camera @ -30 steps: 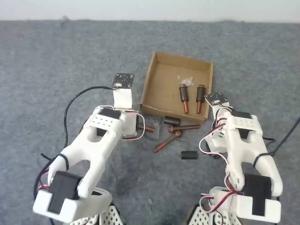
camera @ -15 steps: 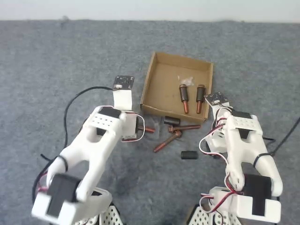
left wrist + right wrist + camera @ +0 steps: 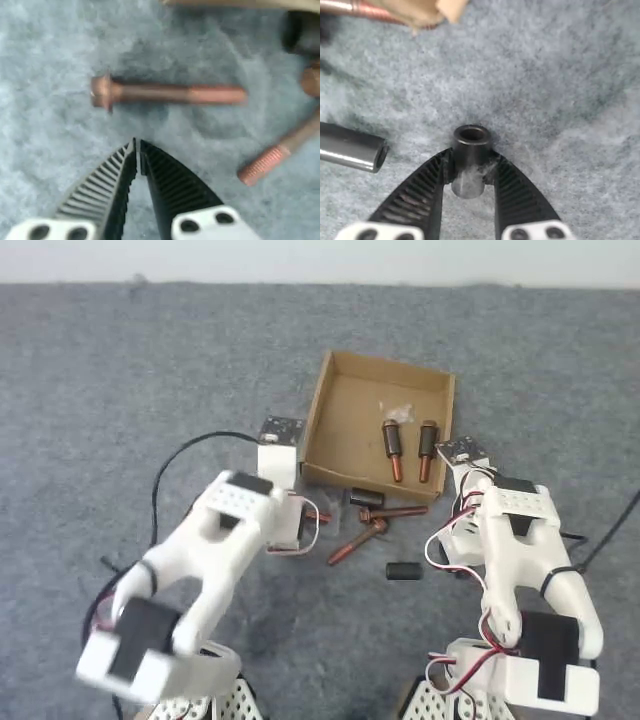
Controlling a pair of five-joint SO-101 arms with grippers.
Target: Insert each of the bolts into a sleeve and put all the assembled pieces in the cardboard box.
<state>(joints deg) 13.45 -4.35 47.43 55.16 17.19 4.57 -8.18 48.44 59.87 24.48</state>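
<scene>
Left arm (image 3: 225,540) is moving beside the cardboard box (image 3: 350,435).
Tips of the left pincer (image 3: 137,146) are pressing together, bolt (image 3: 167,93) lying just past them; right pincer (image 3: 471,159) is clamping a sleeve (image 3: 470,140).

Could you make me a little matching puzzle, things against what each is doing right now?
1 left gripper
2 right gripper
3 cardboard box
4 loose sleeve

A lies on the carpet
B shut on a black sleeve
C shut, holding nothing
D holds two assembled pieces

Pairs: 1-C, 2-B, 3-D, 4-A
</scene>
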